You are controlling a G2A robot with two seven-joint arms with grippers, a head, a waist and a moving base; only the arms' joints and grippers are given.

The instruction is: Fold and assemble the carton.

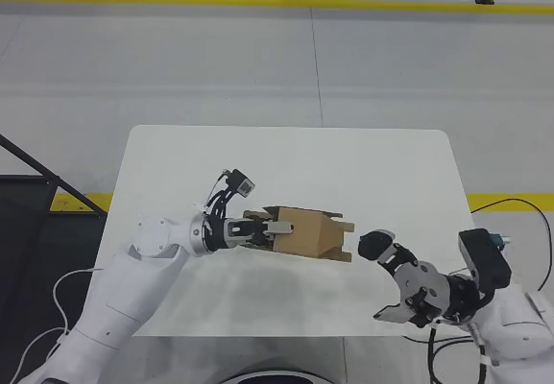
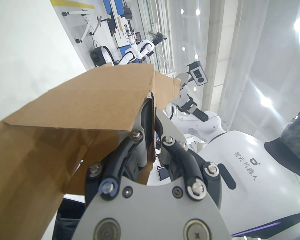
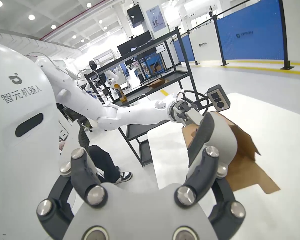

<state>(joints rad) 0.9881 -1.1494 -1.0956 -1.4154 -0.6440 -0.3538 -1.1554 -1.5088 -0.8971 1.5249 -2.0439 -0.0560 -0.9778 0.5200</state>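
Held above the table (image 1: 382,163), near its middle, your carton (image 1: 305,232) looks opened into a box; the flaps (image 1: 345,228) at its right end stand loose, so folding remains. Its long axis runs left-right, open end facing your right gripper (image 1: 384,278), spread just beside. Left gripper (image 1: 272,230) pinches the other end's wall.

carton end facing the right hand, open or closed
Open: on the carton the flaps at that end stick out unfolded, inside showing.

Carton (image 2: 72,101) partly beyond view's edge
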